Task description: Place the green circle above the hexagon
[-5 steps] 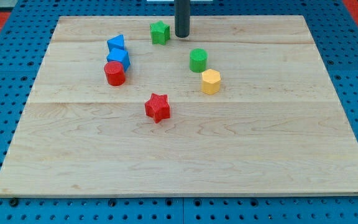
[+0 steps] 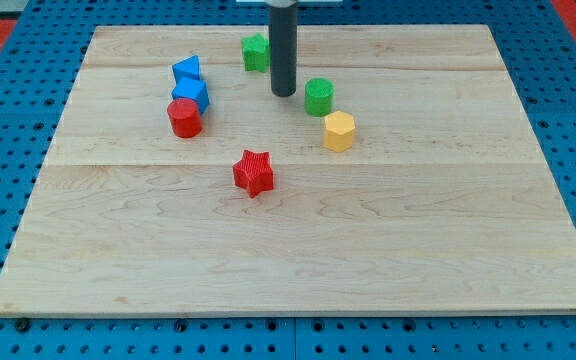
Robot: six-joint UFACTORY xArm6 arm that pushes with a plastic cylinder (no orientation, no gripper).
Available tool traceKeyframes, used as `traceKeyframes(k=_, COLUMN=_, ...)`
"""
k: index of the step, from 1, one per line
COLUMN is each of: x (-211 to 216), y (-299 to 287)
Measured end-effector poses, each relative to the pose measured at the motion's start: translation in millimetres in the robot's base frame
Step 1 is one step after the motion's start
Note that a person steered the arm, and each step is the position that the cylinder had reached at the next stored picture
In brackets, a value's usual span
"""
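The green circle (image 2: 319,97) sits on the wooden board (image 2: 298,230), just above and slightly left of the yellow hexagon (image 2: 339,131), close to it. My tip (image 2: 284,93) stands on the board a short way to the left of the green circle, not touching it. The rod partly hides the green star (image 2: 255,52) near the view's top.
Two blue blocks (image 2: 190,84) and a red cylinder (image 2: 184,118) cluster at the left. A red star (image 2: 254,173) lies below the middle group. Blue pegboard surrounds the board.
My tip has moved down the view and slightly left, from beside the green star to the left of the green circle. The blocks have not moved.
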State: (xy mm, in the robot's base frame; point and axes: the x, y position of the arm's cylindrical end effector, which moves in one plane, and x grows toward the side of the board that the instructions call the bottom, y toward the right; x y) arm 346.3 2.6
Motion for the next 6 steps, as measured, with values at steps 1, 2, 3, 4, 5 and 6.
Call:
traceKeyframes(k=1, x=-23.0, y=63.4)
traceKeyframes(k=2, x=-85.3, y=143.4)
traceKeyframes(k=3, x=-49.0, y=116.0)
traceKeyframes(k=4, x=-45.6, y=56.9)
traceKeyframes(k=5, x=-38.3, y=-14.0)
traceKeyframes(k=6, x=12.5, y=26.2)
